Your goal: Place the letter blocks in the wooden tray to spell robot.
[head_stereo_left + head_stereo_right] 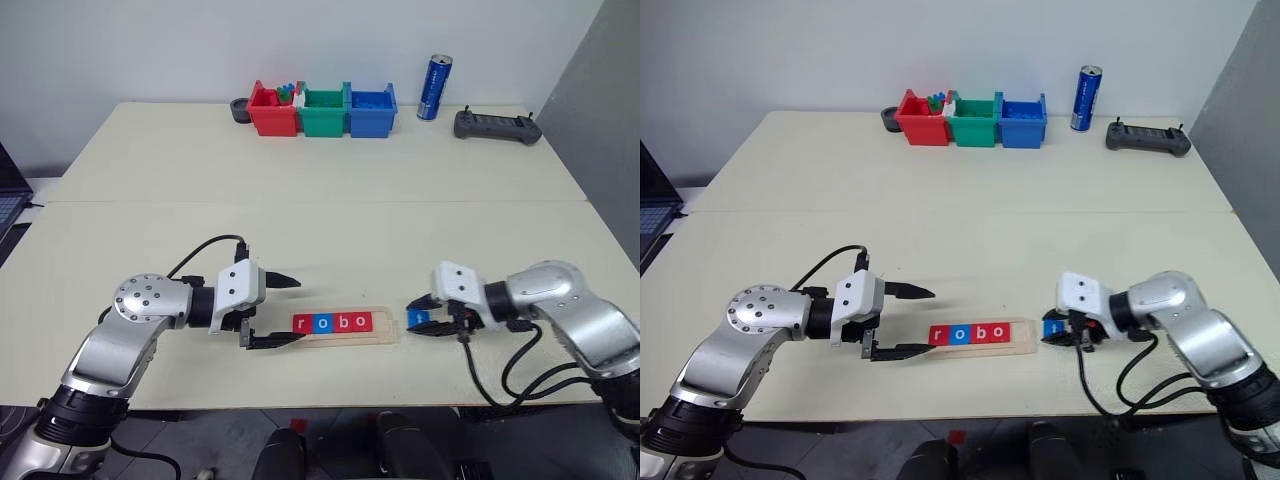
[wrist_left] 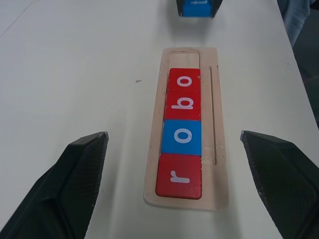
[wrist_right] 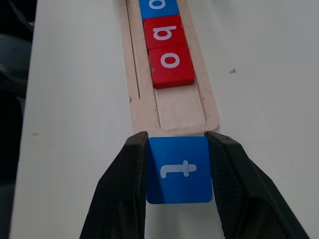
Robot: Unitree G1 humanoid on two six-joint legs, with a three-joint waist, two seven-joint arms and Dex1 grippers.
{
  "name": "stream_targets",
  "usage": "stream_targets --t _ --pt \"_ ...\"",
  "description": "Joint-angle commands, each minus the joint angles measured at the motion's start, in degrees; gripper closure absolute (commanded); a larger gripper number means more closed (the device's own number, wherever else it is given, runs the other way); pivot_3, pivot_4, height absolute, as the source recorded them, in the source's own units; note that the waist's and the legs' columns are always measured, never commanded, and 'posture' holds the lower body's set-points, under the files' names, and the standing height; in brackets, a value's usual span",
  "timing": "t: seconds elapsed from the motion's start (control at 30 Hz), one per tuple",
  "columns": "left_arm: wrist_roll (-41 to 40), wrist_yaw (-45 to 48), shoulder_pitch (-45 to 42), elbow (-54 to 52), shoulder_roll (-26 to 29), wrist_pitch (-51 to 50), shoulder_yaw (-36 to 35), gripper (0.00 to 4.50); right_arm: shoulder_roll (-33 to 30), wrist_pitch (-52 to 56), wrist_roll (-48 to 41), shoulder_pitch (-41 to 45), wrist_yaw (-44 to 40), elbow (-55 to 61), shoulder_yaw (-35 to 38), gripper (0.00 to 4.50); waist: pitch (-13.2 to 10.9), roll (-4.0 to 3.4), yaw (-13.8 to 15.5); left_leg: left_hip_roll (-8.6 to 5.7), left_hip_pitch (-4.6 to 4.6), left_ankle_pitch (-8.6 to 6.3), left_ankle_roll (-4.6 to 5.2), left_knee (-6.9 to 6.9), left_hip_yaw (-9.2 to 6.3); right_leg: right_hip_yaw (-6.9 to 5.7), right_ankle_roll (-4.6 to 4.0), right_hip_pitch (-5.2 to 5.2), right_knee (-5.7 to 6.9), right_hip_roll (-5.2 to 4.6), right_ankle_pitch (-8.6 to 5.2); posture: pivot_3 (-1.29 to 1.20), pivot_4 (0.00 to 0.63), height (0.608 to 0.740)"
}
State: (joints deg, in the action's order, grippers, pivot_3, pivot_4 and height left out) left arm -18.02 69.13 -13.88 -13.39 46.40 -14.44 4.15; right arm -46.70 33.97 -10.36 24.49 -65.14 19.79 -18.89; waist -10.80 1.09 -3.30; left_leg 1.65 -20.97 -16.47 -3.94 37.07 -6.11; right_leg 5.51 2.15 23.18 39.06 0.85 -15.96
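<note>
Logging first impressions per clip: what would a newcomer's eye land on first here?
The wooden tray near the table's front edge, its red and blue letter blocks spelling "robo". Just beyond its bare end, the right tool grips a blue t block, while the left tool hangs open at the other end.

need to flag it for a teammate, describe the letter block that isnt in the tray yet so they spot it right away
Find the wooden tray near the table's front edge, holding four tiles that spell robo. Just off its empty end, the right gripper is shut on the t block. It is blue, bears a white t, and is the one tile outside the tray.
</note>
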Motion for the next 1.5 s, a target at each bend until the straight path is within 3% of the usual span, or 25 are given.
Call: stream_targets --t 0.03,0.8,1.07,1.1,1.3,1.5 --pt "-0.8 -0.2 -0.4 -1.2 0.5 0.5 -1.4 0.00 1.7 1.0 2.0 2.2 2.0 0.8 -1.9 3.11 0.0 0.00 0.0 0.00 -0.01 0.00 0.00 0.00 0.00 0.00 0.00 0.00 0.00 0.00 0.00 0.00 0.150 0.740" --pt "-0.4 -1.4 1.4 -1.6 0.9 1.5 -1.9 0.00 7.6 2.5 4.3 5.7 3.1 -2.2 -6.7 3.11 0.0 0.00 0.0 0.00 -0.01 0.00 0.00 -0.02 -0.03 -0.03 -0.01 0.01 0.00 -0.01 0.00 0.00 0.150 0.740" --pt "-0.3 -1.3 1.6 -0.8 1.1 2.3 -1.8 0.00 9.3 3.9 3.5 6.7 3.7 -1.7 -5.4 0.21 0.0 0.00 0.0 0.00 -0.02 0.00 0.00 -0.02 -0.02 -0.03 -0.01 0.02 0.00 -0.01 0.00 0.00 0.150 0.740" --pt "-0.3 -1.3 1.7 -0.8 1.1 2.4 -1.8 0.00 9.3 4.6 3.0 7.0 3.8 -1.2 -4.7 0.03 0.0 0.00 0.0 0.00 -0.02 0.00 0.00 -0.02 -0.02 -0.03 -0.01 0.02 0.00 -0.01 0.00 0.00 0.150 0.740" --pt "-0.4 -1.4 2.4 -0.9 1.3 2.7 -2.2 0.00 3.6 9.0 -1.3 3.7 2.4 7.8 0.3 0.03 0.0 0.00 0.1 -0.01 -0.04 0.00 0.00 -0.02 -0.04 -0.05 -0.01 0.02 -0.02 -0.02 0.00 0.00 0.150 0.740" --pt "-0.4 -1.5 2.9 -1.3 1.5 2.5 -2.4 0.00 -1.2 9.3 -2.8 -2.4 2.7 13.2 1.5 2.02 0.0 0.01 0.1 -0.01 -0.04 -0.01 0.01 -0.04 -0.05 -0.06 0.00 0.02 -0.03 -0.02 0.00 0.00 0.150 0.740"
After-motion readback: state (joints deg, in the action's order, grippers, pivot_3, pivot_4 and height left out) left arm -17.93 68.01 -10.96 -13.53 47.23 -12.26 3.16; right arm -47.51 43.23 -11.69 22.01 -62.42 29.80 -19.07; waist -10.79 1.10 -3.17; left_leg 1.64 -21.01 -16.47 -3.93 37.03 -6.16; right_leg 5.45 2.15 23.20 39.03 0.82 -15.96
